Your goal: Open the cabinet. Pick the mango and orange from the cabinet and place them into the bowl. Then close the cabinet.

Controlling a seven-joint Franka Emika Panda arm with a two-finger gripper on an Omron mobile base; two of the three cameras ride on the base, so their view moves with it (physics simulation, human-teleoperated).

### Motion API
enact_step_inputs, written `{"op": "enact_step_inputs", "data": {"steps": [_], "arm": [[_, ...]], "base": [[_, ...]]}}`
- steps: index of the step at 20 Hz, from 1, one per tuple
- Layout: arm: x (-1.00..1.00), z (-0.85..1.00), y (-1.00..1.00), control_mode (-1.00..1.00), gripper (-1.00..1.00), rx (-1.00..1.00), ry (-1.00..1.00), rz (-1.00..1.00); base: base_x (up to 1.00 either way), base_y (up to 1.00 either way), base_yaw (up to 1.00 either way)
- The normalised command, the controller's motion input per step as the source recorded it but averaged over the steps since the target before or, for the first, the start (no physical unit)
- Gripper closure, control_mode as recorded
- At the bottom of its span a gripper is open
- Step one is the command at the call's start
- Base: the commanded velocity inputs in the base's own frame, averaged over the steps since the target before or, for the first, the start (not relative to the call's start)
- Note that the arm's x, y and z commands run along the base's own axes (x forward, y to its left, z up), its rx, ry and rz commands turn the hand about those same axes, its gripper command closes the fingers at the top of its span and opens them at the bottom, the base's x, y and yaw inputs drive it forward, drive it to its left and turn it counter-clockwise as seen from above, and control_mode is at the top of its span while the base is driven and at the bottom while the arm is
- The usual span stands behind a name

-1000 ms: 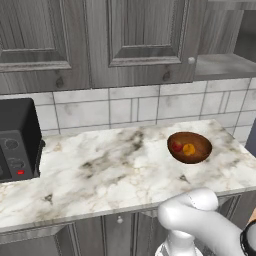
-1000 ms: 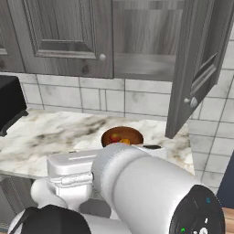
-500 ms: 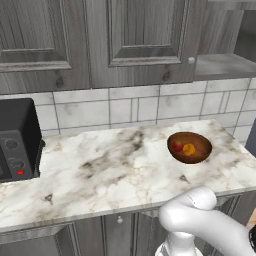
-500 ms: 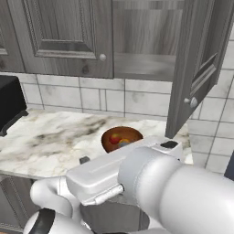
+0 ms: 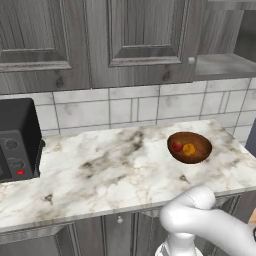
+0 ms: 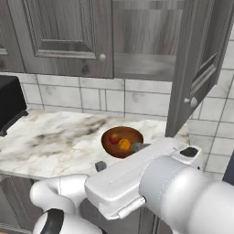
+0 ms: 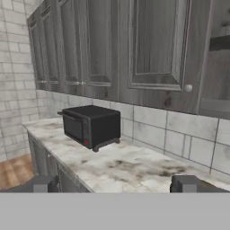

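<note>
The dark reddish-brown bowl [image 5: 189,148] [image 6: 122,141] stands on the marble counter below the cabinet. In it lie the mango [image 5: 176,146] [image 6: 114,138], showing its red side, and the orange [image 5: 189,149] [image 6: 124,144] beside it. The cabinet's left door [image 6: 68,36] is closed. Its right door [image 6: 196,68] stands swung out, so the grey shelf [image 6: 141,71] [image 5: 220,65] shows, bare. My gripper [image 7: 117,185] is open with nothing between its fingertips; it hangs low in front of the counter and faces left along it.
A black toaster oven [image 5: 15,142] [image 7: 92,126] sits at the counter's left end. The open door's knob [image 6: 193,101] juts out over the counter's right end. My white arm [image 6: 151,183] bulks in front of the counter edge, near the bowl.
My arm's white links have swung across the right base view, uncovering more of the bowl. Bowl, fruit and cabinet doors have stayed put.
</note>
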Motion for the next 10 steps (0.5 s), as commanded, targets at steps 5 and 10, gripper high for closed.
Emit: {"op": "enact_step_inputs", "data": {"steps": [5,10], "arm": [[0.37,0.00,-0.54,-1.00,-1.00,0.00,-0.02,0.00],[0.51,0.00,-0.56,-1.00,-1.00,0.00,-0.01,0.01]], "base": [[0.00,0.00,0.00],[0.00,0.00,0.00]]}}
